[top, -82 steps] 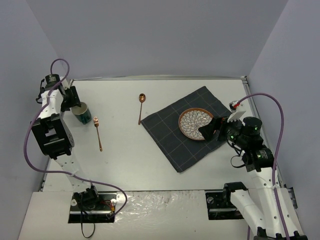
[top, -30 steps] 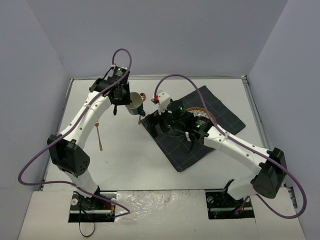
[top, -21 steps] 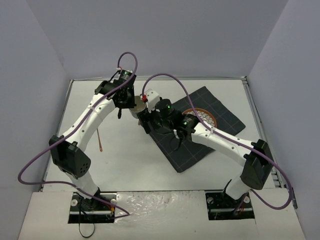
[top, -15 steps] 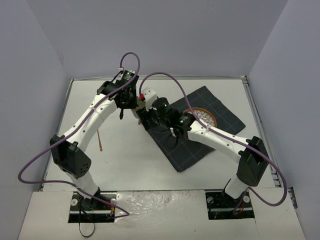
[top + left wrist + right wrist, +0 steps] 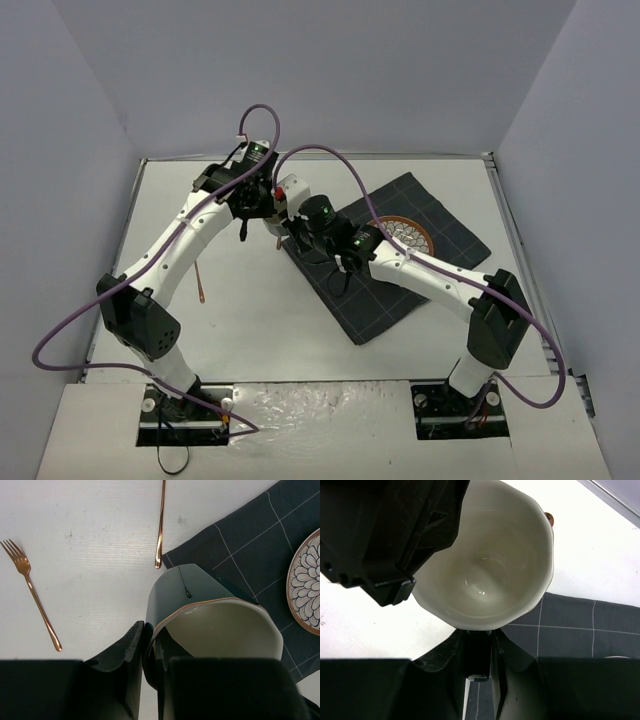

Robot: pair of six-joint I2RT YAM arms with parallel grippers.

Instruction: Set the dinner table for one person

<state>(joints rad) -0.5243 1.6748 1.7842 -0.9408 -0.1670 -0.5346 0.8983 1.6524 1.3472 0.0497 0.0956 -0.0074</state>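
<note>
A dark green cup with a cream inside hangs above the dinner table, at the near-left corner of the dark grid cloth. My left gripper is shut on the cup's wall, one finger inside the rim and one outside. My right gripper is shut on the cup's dark handle from the opposite side. In the top view both grippers meet there and hide most of the cup.
A patterned plate lies on the cloth. A copper fork lies on the table to the left. A copper spoon's handle lies just off the cloth's corner, below the cup.
The left arm carried the cup from the far left to the cloth's corner. The right arm swung over from the right, and its jaws closed round the cup's handle.
</note>
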